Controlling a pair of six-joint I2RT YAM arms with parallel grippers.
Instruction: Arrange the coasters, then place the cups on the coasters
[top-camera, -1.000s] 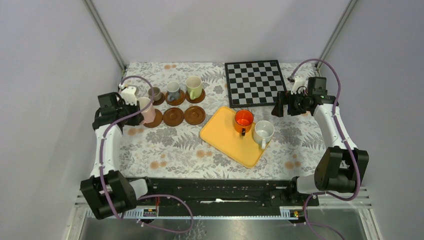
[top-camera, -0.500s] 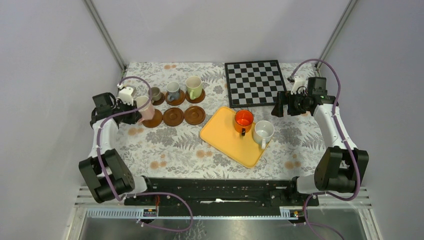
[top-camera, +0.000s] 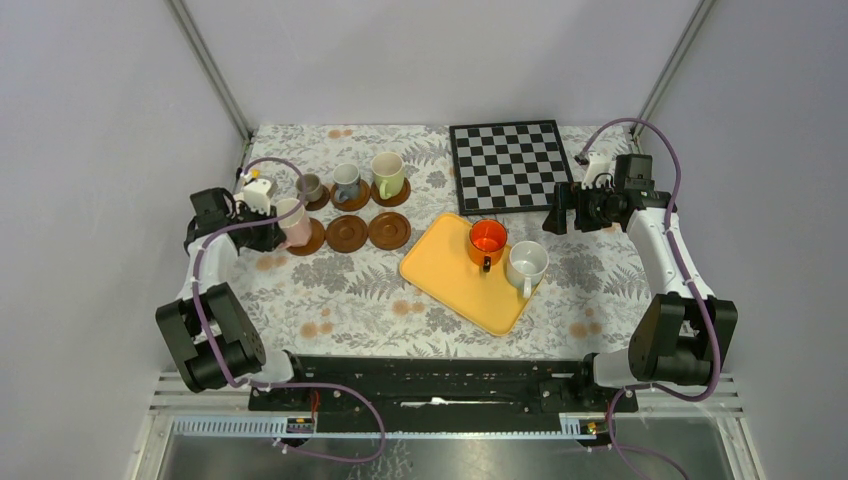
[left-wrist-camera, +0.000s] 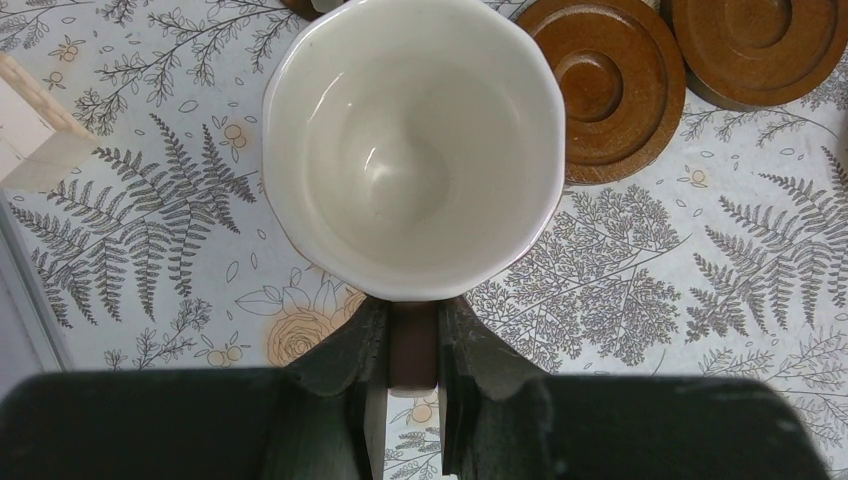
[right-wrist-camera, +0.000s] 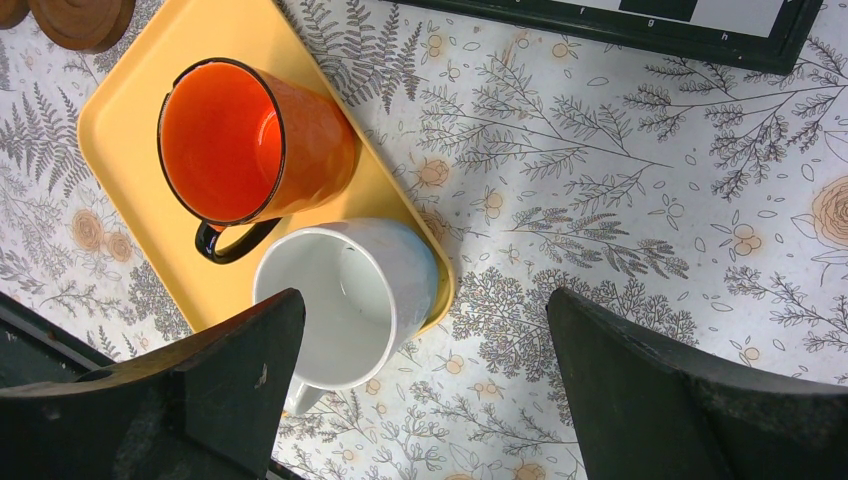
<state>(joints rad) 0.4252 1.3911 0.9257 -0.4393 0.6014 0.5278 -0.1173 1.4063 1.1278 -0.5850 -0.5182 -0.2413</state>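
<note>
The left gripper (left-wrist-camera: 413, 345) is clamped on the handle of the pink cup (left-wrist-camera: 413, 150). The cup stands upright over the front-left coaster (top-camera: 314, 241). To my eye the step is seating it. I'd centre the cup inside the raised ring and lower it flat. Then I'd part the jaws and back straight off along the handle line, so nothing nudges it toward the two empty coasters (left-wrist-camera: 612, 90) just beside it.

The right gripper (top-camera: 557, 217) hangs with its jaws wide apart, holding nothing, between the chessboard (top-camera: 510, 165) and the tray (top-camera: 440, 262).

The top view shows brown coaster peeking out on the cup's right, so the cup looks a little off-centre. I can't tell whether it touches. The left wrist view hides that coaster entirely under the cup, but it shows the handle pinched squarely, which the top view cannot. The right wrist view shows the orange cup (right-wrist-camera: 250, 145) with its black handle pointing at the white cup (right-wrist-camera: 345, 295) beside it.
</note>
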